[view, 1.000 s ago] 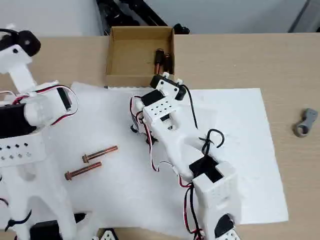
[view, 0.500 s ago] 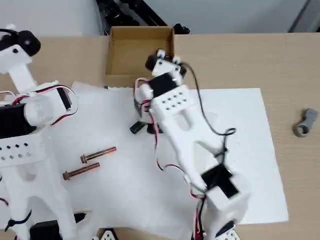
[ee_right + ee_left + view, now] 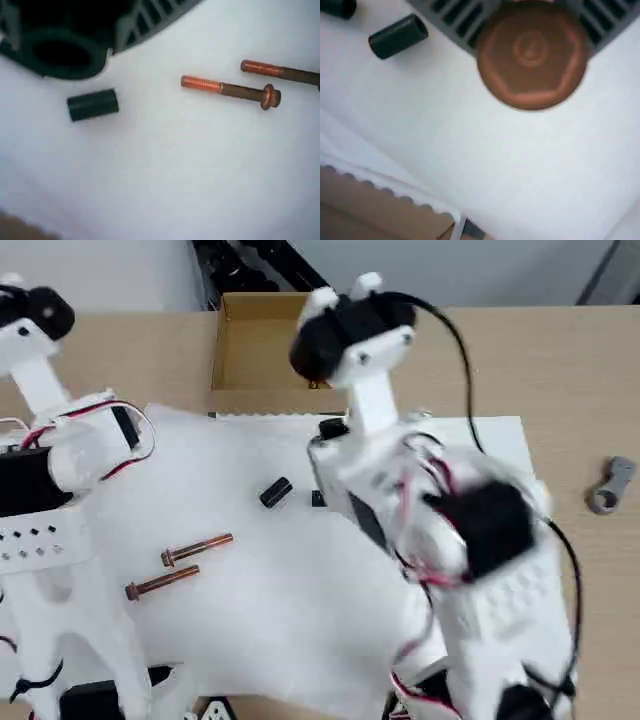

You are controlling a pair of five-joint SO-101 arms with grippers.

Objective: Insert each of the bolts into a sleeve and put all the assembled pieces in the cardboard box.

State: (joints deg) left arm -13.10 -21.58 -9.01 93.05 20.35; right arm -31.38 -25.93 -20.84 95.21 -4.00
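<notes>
My left gripper [image 3: 532, 25] clamped on bolt [image 3: 530, 65]; my right gripper [image 3: 75, 35] clamped on sleeve [image 3: 65, 74]. Box [image 3: 255, 350] at far side of bench [image 3: 500, 360]. Risk: bolt tip not in line with bore, hits rim, sleeve slips out. Two bolts [image 3: 231, 90] and spare sleeve [image 3: 93, 104] lie loose on sheet [image 3: 200, 175].

**Camera layout on this rig, quick rundown**

The high cam is fixed off the arms and looks steeply down over the table [image 3: 600, 360], far enough back to take in the whole white sheet [image 3: 250, 640] and the cardboard box [image 3: 260, 398]. Both wrist cams hang low and close over the sheet. The left one has its held bolt [image 3: 530, 55] end-on right at the lens, the right one its held sleeve [image 3: 60, 52]. All three catch the loose sleeve [image 3: 276, 491] [image 3: 398, 36] [image 3: 93, 104] — high and right wrist also share the loose bolts [image 3: 198, 547] [image 3: 230, 90].
</notes>
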